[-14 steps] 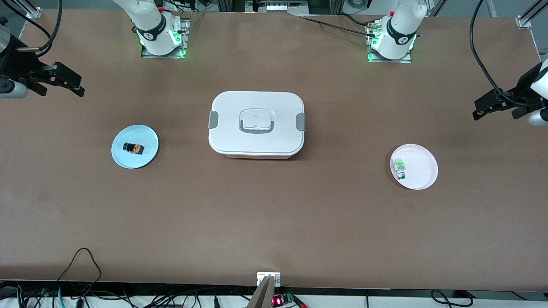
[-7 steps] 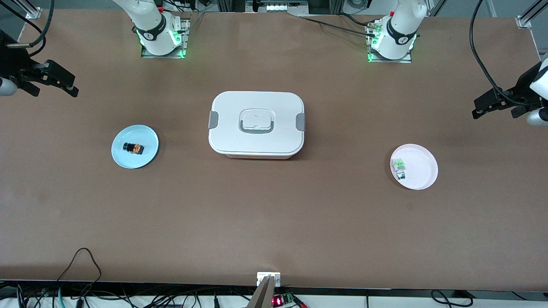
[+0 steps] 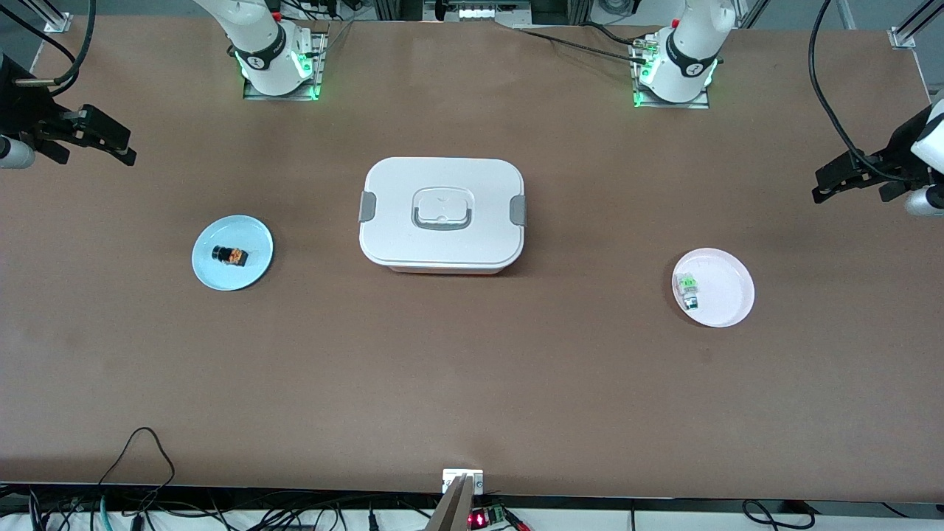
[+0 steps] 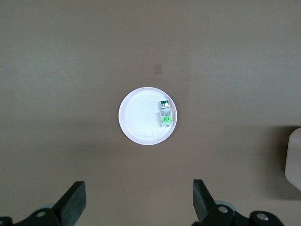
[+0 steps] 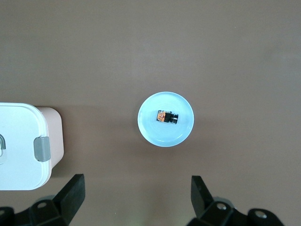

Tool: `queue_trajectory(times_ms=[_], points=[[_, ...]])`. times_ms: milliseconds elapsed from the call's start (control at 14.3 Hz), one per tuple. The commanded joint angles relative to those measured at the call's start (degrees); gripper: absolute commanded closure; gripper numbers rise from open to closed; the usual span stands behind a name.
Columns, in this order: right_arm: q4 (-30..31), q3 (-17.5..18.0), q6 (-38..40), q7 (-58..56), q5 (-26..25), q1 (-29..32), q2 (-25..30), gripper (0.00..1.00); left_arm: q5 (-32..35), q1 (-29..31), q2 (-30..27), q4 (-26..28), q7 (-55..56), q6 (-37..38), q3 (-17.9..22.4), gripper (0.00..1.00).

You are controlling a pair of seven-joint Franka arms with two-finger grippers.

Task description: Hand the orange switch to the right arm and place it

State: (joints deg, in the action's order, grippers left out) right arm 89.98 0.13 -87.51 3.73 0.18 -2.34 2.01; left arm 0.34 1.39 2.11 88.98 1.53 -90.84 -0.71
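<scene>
The orange switch [image 3: 230, 255], a small black part with an orange band, lies on its side on a light blue plate [image 3: 252, 234] toward the right arm's end of the table. My right gripper [image 3: 122, 146] hangs open high over bare table at that end. The right wrist view has the orange switch [image 5: 167, 116] on the blue plate [image 5: 160, 135] well out from the open right gripper [image 5: 138, 197]. At the other end of the table my left gripper [image 3: 822, 188] hangs open over bare table and holds nothing; the left wrist view shows it [image 4: 139, 200] empty.
A white lidded box [image 3: 442, 214] with grey side clips stands mid-table between the two plates. A pale pink plate [image 3: 730, 295] toward the left arm's end carries a green-and-white switch [image 3: 689, 289]. Cables run along the table edge nearest the front camera.
My right gripper has shifted slightly outward toward its end of the table. The left gripper, the plates and both switches are where they were.
</scene>
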Motion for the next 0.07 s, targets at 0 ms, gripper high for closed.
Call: queue_trajectory(times_ms=[0], points=[[-1.9, 0.6, 1.6, 0.4, -0.8, 0.7, -0.7, 0.00, -0.3, 0.1, 0.5, -1.7, -0.6, 1.4, 0.0, 0.00]])
